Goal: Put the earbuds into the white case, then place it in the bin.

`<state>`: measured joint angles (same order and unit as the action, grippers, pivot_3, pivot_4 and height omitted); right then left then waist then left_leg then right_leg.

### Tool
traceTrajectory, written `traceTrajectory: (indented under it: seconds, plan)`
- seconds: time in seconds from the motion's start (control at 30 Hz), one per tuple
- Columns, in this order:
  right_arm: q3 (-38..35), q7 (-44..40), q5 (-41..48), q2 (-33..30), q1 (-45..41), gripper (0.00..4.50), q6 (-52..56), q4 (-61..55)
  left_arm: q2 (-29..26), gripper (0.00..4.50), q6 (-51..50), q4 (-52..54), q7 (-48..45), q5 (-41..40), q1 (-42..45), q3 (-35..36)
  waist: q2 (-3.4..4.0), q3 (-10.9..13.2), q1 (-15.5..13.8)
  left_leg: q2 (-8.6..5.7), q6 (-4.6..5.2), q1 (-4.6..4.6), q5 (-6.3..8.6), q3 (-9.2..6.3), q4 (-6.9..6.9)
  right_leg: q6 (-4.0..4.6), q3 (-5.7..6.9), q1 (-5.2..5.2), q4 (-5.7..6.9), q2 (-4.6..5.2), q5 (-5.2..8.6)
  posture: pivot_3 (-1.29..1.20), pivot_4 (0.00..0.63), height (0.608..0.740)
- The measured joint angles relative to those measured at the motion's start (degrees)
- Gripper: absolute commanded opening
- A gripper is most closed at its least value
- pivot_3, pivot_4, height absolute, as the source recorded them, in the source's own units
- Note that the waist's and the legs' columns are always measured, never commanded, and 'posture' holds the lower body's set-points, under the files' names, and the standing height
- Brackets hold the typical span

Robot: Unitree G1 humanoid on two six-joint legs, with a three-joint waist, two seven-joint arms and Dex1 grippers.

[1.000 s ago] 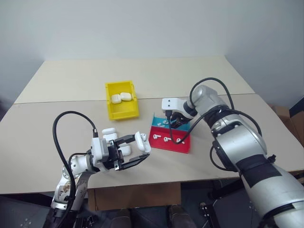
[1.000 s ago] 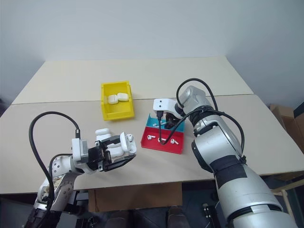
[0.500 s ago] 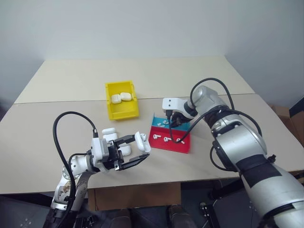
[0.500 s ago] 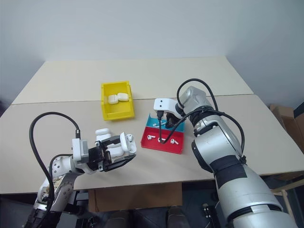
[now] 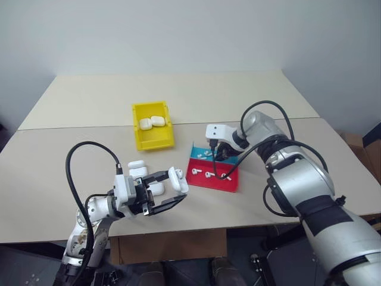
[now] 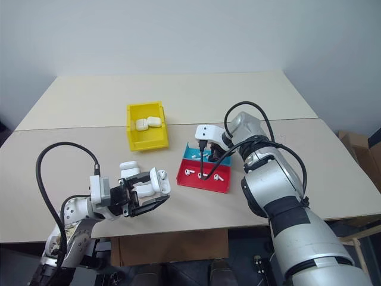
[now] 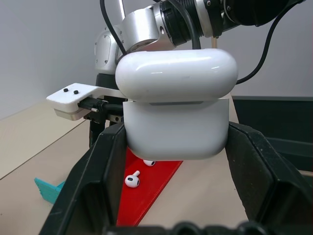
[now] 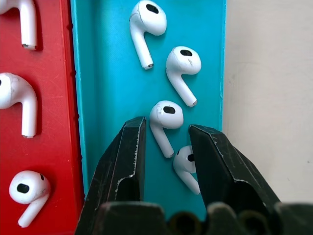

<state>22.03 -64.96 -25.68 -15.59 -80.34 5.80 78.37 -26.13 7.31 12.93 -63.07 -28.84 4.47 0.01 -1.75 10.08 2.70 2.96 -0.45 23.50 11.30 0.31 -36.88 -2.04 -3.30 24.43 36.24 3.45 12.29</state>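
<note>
My left gripper is shut on the white case, holding it up over the table's near edge. In the left wrist view the case sits between both fingers with its lid wide open. My right gripper points down into the teal half of the tray, open. One of the earbuds lies between its fingertips, and several more earbuds lie on the teal and red halves. The yellow bin stands further back on the left, with two white cases in it.
The red and teal tray lies right of centre, close to the near edge. Spare white cases rest on the table just behind my left gripper. The back of the table beyond the bin is bare.
</note>
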Motion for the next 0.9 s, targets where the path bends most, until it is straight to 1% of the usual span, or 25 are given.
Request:
traceTrajectory:
  seconds: [0.67, 0.73, 0.8, 0.9]
  plan:
    - [-0.18, 0.09, -0.06, 0.49, 0.00, 1.79, 0.00, 0.01, -0.18, 2.78, 0.00, 0.03, 0.98, 0.48, -0.22, 0.00, 0.00, 0.00, 0.02, 0.00, 0.00, 0.00, 0.00, 0.00, 0.00, 0.00, 0.00, 0.00, 0.00, 0.00, 0.00, 0.00, 0.150, 0.740]
    - [-0.19, 0.13, -0.05, 0.55, 0.00, 1.42, 0.00, 0.01, -0.18, 2.78, 0.00, 0.04, 1.06, 0.49, -0.22, 0.00, 0.00, 0.00, 0.01, 0.00, 0.00, 0.00, 0.00, 0.00, 0.00, 0.00, 0.00, 0.00, 0.00, 0.00, 0.00, 0.00, 0.150, 0.740]
    - [-0.23, 0.14, -0.05, 0.60, 0.00, 0.93, -0.01, 0.01, -0.18, 2.78, 0.00, 0.05, 1.10, 0.49, -0.23, 0.00, 0.00, 0.00, 0.01, 0.00, 0.00, 0.00, 0.00, 0.00, 0.00, 0.00, 0.00, 0.00, 0.00, 0.00, 0.00, 0.00, 0.150, 0.740]
    - [-0.24, 0.32, -0.05, 0.61, 0.00, 0.93, -0.03, 0.00, -0.18, 2.78, 0.00, 0.07, 1.10, 0.49, -0.24, 0.00, 0.00, 0.00, 0.00, 0.00, 0.00, 0.00, 0.00, 0.00, 0.00, 0.00, 0.00, 0.00, 0.00, 0.00, 0.00, 0.00, 0.150, 0.740]
